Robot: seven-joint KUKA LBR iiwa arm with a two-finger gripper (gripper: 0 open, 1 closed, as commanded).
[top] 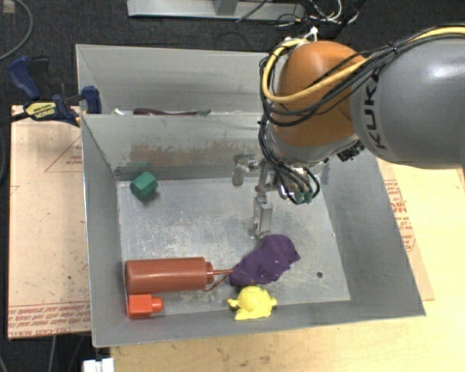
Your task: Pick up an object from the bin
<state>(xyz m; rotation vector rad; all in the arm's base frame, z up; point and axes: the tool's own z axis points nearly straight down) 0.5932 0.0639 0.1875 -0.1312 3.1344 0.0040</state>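
My gripper (259,225) hangs low in the middle of the bin, below the arm's orange cover. Its tip stands just above the upper left end of a purple crumpled soft thing (267,260), which lies on the bin floor towards the front. I see nothing held in the gripper. A small yellow toy (252,303) lies right in front of the purple thing, near the front wall.
A red-brown bottle (167,274) lies on its side at the front left, its thin nozzle pointing at the purple thing. A small orange block (144,306) sits just in front of it. A green cube (144,185) rests at the back left corner.
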